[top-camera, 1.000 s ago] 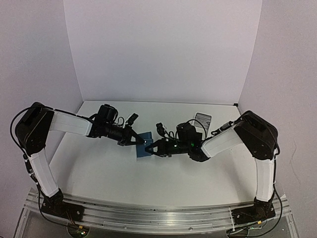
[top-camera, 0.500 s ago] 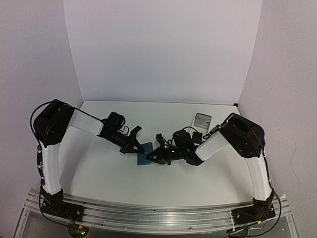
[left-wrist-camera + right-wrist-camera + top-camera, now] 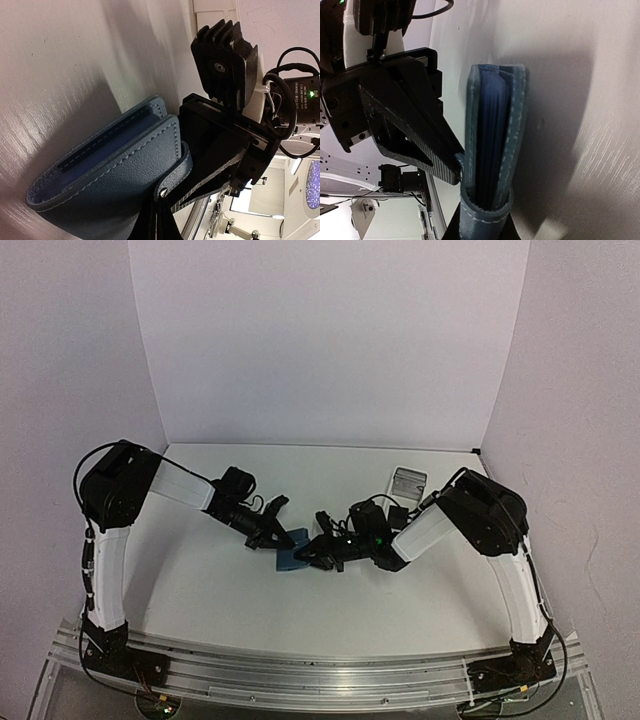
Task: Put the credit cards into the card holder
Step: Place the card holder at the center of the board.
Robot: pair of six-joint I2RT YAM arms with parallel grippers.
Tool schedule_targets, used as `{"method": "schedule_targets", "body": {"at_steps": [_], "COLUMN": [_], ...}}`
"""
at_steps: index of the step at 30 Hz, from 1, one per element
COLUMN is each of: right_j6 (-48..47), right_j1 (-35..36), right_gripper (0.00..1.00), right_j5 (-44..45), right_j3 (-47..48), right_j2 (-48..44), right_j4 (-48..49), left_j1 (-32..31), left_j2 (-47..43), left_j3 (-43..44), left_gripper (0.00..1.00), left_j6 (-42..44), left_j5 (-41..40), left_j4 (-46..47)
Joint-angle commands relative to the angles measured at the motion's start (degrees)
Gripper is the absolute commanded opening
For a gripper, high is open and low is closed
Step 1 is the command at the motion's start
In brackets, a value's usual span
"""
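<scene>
The holder [image 3: 291, 555] is staying near the middle of the table [image 3: 220, 600], folded almost closed, and both grippers are crowding it. The left gripper [image 3: 278, 538] is standing at its 10 o'clock, and its fingers are clenched on the tab [image 3: 170, 186] at the holder's edge. The right gripper [image 3: 312, 553] is standing at its 3 o'clock and is grasping the holder's folded end, with a finger on each side. In the right wrist view the two flaps are lying close together, so only a narrow strip of the blue slots [image 3: 492, 130] is showing between them. I cannot tell if the holder is touching the table or hanging just above it.

One pale tray-like object is lying flat on the table at 2 o'clock from the holder, well apart from it, near the back right corner. The wrist of the right arm [image 3: 375, 535] is lying between the holder and this object. White walls [image 3: 330, 340] are closing the table on three sides.
</scene>
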Motion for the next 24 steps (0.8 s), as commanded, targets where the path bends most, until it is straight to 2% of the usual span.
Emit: {"method": "schedule_targets", "body": {"at_steps": [1,3,6,9,12,15,18,19,20,24], "right_j6": [0.4,1.3,1.0,-2.1,-1.1,0.1,2.2,4.1,5.1,7.2], "right_j1": [0.2,0.2,0.2,0.2,0.0,-0.1,-0.9,-1.2,-1.4,-1.7], "right_gripper": [0.2,0.29,0.33,0.38,0.6,0.6,0.5,0.44,0.42,0.5], "right_j5": [0.0,-1.0,-1.0,0.2,1.8,3.6,5.9,5.6,5.4,7.5], "right_j3": [0.8,0.3,-0.9,0.7,0.8,-0.1,-0.2,0.4,0.8,1.1], "right_j2": [1.6,1.0,-0.9,-4.0,-5.6,-7.0,-7.2,-6.2,-5.5,-5.0], "right_j4": [1.8,1.7,1.3,-5.5,-8.8,-8.9,-8.9,-9.2,-9.5,-13.7], "left_j1": [-0.5,-0.2,-0.2,-0.1,-0.1,0.0,0.1,0.1,0.1,0.1], "left_j2": [2.6,2.7,2.8,2.6,2.3,2.1,2.3,2.5,2.6,2.7], "left_j3": [0.9,2.0,3.0,2.6,2.6,2.4,2.1,2.2,2.2,3.2], "left_gripper": [0.0,0.0,0.0,0.0,0.0,0.0,0.0,0.0,0.0,0.0], "left_j6": [2.2,3.3,5.0,5.2,5.3,5.9,6.0,6.1,6.1,7.5], "left_j5": [-2.1,-2.6,-3.0,-3.5,-3.6,-3.5,-4.2,-4.3,-4.4,-5.5], "left_j4": [-4.4,-5.1,-7.1,-7.7,-8.4,-9.1,-8.8,-8.6,-8.5,-10.6]}}
